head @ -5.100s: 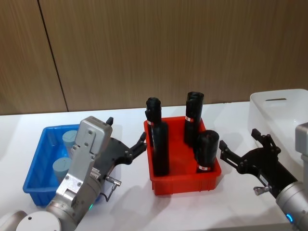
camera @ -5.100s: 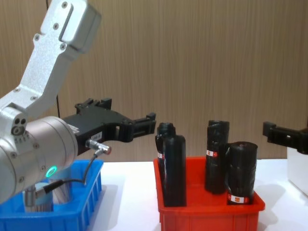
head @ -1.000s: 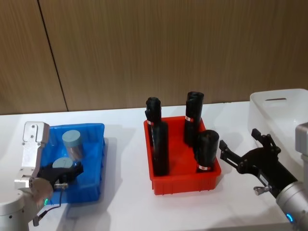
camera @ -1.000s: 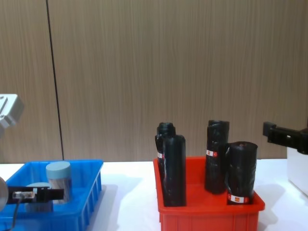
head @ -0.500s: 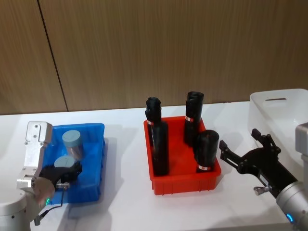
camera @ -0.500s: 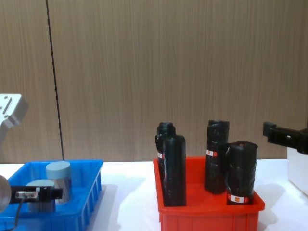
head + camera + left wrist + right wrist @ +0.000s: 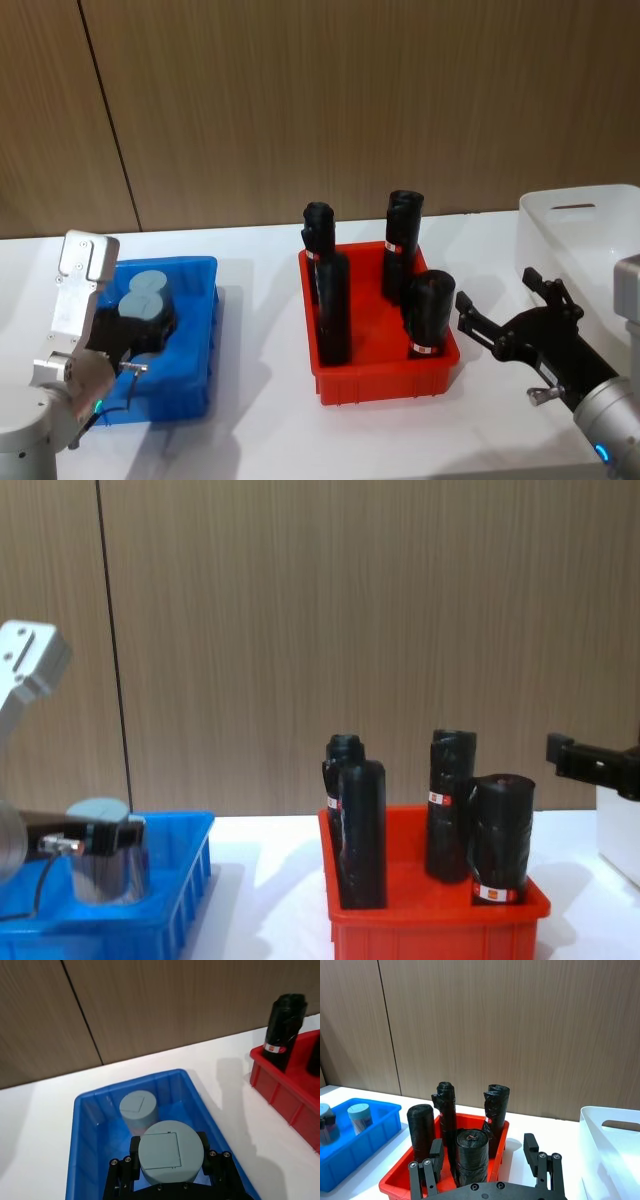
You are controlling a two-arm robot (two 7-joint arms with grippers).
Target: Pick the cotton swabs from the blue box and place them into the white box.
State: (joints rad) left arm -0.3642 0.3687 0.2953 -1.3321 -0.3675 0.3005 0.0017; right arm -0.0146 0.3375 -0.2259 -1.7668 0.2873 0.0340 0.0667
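Left of the red bin, the left pincer is clamped on the sides of one tub of the cotton swabs. It holds the tub lid up, about level with the rim of the blue box, which suits a straight lift over the wall. A second tub stands behind it. Right of the red bin, the right pincer hangs spread wide and empty beside the white box. Tall black rolls stand between, so the carry likely needs height.
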